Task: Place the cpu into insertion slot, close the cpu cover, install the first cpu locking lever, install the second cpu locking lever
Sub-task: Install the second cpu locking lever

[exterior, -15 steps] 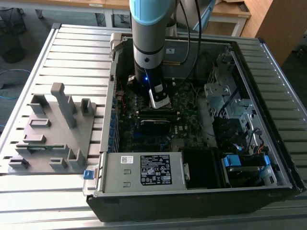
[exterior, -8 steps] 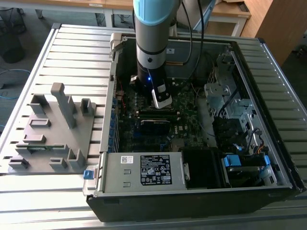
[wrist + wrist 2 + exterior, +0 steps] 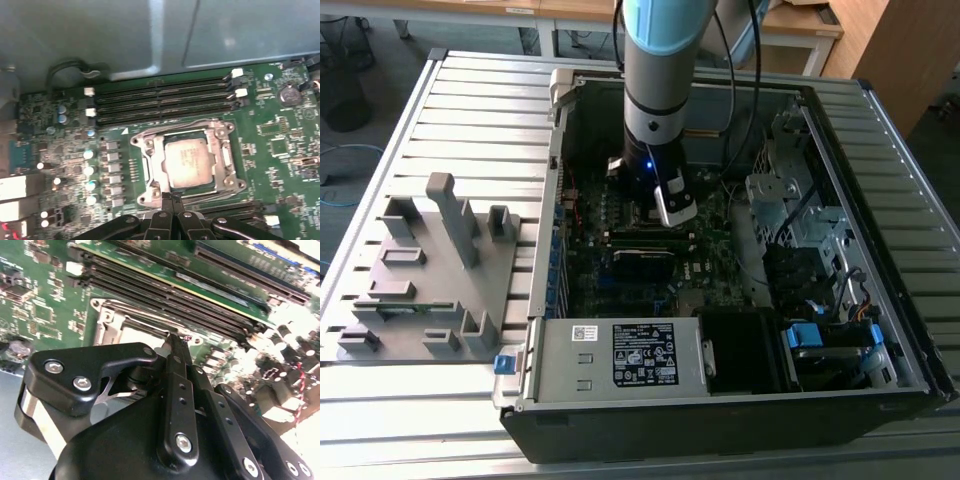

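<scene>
My arm reaches down into the open computer case (image 3: 880, 330) that lies on its side on the slatted metal table (image 3: 470, 110). In the exterior view my gripper (image 3: 665, 205) hangs low over the green motherboard (image 3: 620, 270), in the middle of the case

First wrist view: the chip (image 3: 189, 161) sits flat in the socket (image 3: 159, 165), silver top up, square to the frame. The cover (image 3: 218, 131) lies down around it, the chip showing through its window. Four long memory slots (image 3: 162, 102) run just beyond the socket, on its far side from me. A row of small silver capacitors (image 3: 89, 170) stands beside the socket

My fingers are pressed together, the two black tips meeting in a narrow point. In the first wrist view that point (image 3: 171, 198) sits at the near edge of the cover frame, touching or just above it; I cannot tell which. In the second wrist view the same point (image 3: 175, 340) ends right at the socket's silver rim, beside the memory slots

Exterior view's left: a grey parts fixture (image 3: 430, 270) with upright pegs rests on the table, right beside the case. Near the front of the case lies the silver power supply box (image 3: 620, 355) with a label
</scene>
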Controlling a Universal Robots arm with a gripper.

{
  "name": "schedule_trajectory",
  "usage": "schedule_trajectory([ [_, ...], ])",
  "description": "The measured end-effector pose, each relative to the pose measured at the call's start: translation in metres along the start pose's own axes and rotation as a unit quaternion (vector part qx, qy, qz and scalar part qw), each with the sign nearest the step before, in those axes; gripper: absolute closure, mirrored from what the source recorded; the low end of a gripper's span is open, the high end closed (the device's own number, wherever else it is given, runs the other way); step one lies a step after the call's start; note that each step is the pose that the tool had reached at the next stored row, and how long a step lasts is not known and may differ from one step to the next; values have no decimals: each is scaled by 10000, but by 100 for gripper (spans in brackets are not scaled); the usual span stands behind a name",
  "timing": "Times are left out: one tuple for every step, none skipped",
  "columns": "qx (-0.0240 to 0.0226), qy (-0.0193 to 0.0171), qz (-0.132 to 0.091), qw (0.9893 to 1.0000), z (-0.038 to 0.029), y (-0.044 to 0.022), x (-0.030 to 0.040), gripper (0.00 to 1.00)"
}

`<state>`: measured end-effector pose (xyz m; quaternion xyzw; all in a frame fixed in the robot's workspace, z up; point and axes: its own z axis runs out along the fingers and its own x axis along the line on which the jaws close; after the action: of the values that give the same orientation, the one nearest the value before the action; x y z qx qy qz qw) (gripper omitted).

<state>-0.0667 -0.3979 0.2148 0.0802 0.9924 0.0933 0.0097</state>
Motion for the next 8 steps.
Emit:
schedule_trajectory([
  [0, -1, 0, 10000, 3, 10, -7, 90],
  [1, -1, 1, 10000, 6, 24, -9, 90],
  [1, -1, 1, 10000, 11, 44, -11, 90],
  [0, -1, 1, 10000, 17, 65, -10, 90],
  [0, -1, 0, 10000, 23, 88, -9, 90],
  [0, -1, 1, 10000, 29, 111, -10, 90],
  [3, -1, 0, 10000, 36, 134, -12, 90],
  [9, -2, 0, 10000, 45, 162, -15, 90],
])
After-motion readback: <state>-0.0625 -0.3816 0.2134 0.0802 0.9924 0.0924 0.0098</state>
